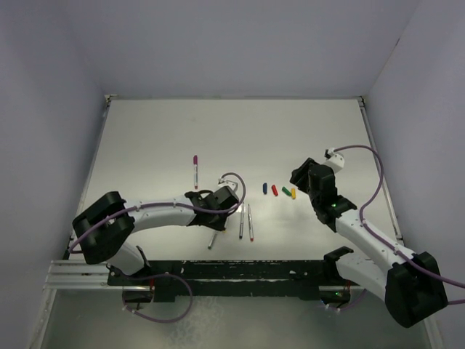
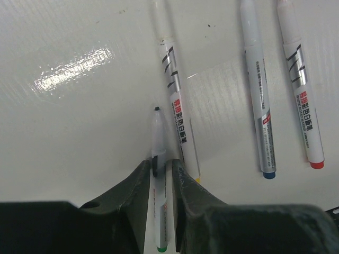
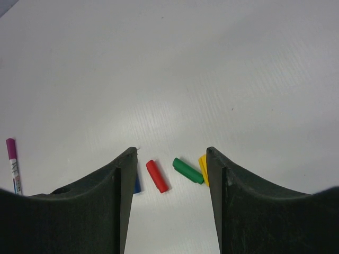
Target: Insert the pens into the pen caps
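My left arm (image 1: 156, 211) extends low from its base toward the centre, with the wrist pitched downward. My left gripper (image 2: 161, 165) sits low, its jaws only narrowly apart; whether they clamp anything cannot be determined. My right arm (image 1: 363, 234) reaches up and inward from its base. My right gripper (image 3: 172, 154) angles downward, jaws spread wide, holding nothing.
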`<action>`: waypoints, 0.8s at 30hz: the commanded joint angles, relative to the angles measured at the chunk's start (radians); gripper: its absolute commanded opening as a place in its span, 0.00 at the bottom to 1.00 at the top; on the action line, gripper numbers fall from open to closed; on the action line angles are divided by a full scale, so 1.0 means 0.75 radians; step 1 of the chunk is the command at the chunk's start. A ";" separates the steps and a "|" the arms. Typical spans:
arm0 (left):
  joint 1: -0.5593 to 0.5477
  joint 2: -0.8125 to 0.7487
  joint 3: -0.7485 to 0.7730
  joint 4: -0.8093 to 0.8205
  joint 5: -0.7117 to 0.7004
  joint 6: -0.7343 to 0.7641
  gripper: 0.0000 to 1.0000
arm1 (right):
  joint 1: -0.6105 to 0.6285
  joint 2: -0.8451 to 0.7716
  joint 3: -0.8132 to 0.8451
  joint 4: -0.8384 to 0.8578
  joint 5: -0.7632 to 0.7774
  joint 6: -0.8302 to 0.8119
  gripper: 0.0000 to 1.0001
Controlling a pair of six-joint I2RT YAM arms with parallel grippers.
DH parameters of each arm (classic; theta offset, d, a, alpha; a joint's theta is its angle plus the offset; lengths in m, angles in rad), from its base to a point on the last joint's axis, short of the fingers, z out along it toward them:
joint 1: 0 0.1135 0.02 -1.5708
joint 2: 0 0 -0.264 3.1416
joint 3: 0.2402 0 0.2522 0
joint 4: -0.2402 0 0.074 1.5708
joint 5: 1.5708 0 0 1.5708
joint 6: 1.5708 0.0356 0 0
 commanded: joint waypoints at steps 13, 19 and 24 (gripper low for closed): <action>-0.075 0.037 -0.132 -0.231 0.104 -0.123 0.28 | -0.001 -0.002 0.013 0.026 -0.016 0.013 0.57; -0.088 0.080 -0.161 -0.215 0.093 -0.154 0.24 | -0.002 -0.005 0.006 0.031 -0.022 0.017 0.57; -0.097 0.149 -0.147 -0.211 0.081 -0.173 0.07 | -0.002 -0.012 0.006 0.026 -0.028 0.017 0.57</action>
